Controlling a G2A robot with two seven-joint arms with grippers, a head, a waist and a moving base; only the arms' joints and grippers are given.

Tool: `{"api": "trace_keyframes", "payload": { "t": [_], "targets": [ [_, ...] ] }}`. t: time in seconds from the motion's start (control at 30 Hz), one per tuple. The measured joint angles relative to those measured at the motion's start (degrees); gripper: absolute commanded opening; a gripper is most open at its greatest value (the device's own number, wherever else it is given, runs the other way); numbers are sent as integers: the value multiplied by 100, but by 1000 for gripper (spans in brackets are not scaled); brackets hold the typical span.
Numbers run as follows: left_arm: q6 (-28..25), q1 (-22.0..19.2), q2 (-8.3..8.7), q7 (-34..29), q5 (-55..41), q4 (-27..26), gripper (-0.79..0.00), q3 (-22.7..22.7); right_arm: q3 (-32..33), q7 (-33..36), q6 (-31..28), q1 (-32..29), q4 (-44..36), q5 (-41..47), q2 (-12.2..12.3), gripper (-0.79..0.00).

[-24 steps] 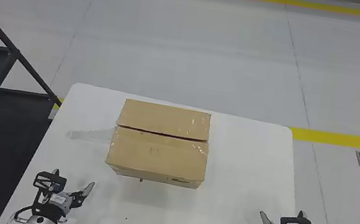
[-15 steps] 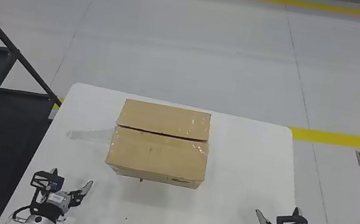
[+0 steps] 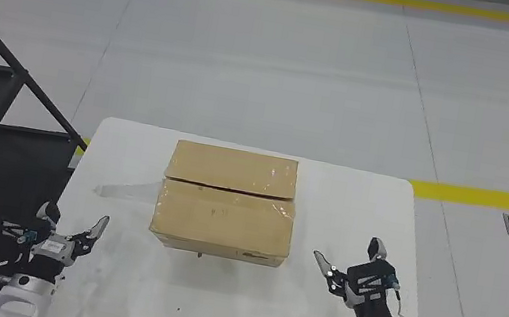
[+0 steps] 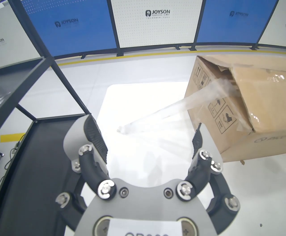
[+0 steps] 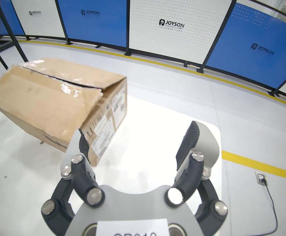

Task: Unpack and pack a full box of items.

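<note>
Contents of the closed box [image 3: 224, 216] out of sight; one end beyond the left wrist view's edge.

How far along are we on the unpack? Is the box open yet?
Done: very little. A clear tape strip hangs loose from one end of the cardboard box, but its top flaps lie shut, so unpacking has not begun. In hand: nothing. The left gripper and right gripper are both open and empty, one at each side of the box. Left: open the flaps, unpack, then repack.
</note>
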Motion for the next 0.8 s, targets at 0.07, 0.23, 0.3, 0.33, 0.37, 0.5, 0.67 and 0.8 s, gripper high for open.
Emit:
{"api": "trace_keyframes", "payload": {
  "t": [0.07,0.23,0.3,0.33,0.37,0.5,0.67,0.8],
  "targets": [
    [-38,-11,2,-6,6,11,0,0,-86,45,-82,83,-7,13,-8,0],
    [-23,-6,2,-9,7,8,0,0,-72,39,-87,73,-7,4,-6,0],
    [-23,-7,2,-9,7,7,0,0,-72,39,-87,73,-6,4,-6,0],
    [-23,-6,2,-9,7,7,0,0,-72,39,-86,73,-6,4,-6,0],
    [-23,-7,2,-9,7,8,0,1,-72,38,-87,73,-7,5,-6,0],
    [47,-316,-35,-46,-178,244,0,209,-12,-82,-662,177,206,668,-13,0],
    [51,-849,-82,109,-114,822,0,588,22,-244,-2010,547,661,1992,-10,0],
    [-165,-1229,-115,192,-141,1280,0,856,100,-242,-2908,737,1081,2723,10,0]
  ]
}}
